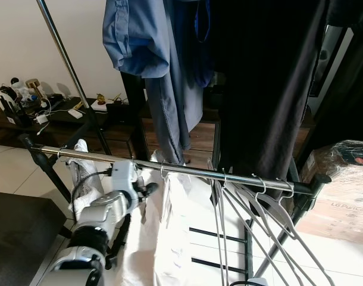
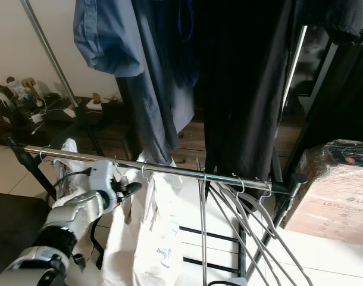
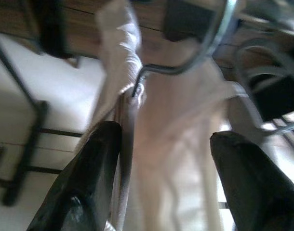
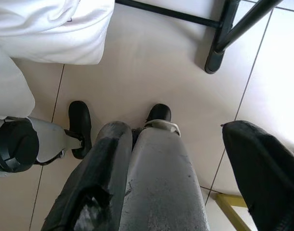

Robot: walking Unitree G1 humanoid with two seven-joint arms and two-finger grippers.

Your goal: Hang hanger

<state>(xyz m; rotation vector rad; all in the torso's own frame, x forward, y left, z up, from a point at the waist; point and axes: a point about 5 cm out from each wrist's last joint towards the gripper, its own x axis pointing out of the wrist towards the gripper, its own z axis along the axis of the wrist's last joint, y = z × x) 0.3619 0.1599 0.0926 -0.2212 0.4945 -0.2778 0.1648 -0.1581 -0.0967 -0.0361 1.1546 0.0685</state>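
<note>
A hanger's metal hook (image 3: 185,67) sits over the silver lower rail (image 1: 187,171) of the clothes rack, carrying a white garment (image 1: 169,238). My left gripper (image 1: 147,190) is raised just left of that hook (image 1: 162,173), a little below the rail. In the left wrist view the left gripper (image 3: 166,132) stands open, with the white garment (image 3: 180,159) hanging between its two black fingers (image 3: 96,163). My right gripper (image 4: 173,127) hangs open at my side, over the tiled floor and my own feet.
Several empty grey hangers (image 1: 259,202) crowd the rail's right end. A blue shirt (image 1: 146,47) and dark clothes (image 1: 259,89) hang from above. Another white garment (image 1: 83,173) hangs at the rail's left. A wrapped cardboard box (image 1: 342,190) stands right; a cluttered low shelf (image 1: 27,101) is far left.
</note>
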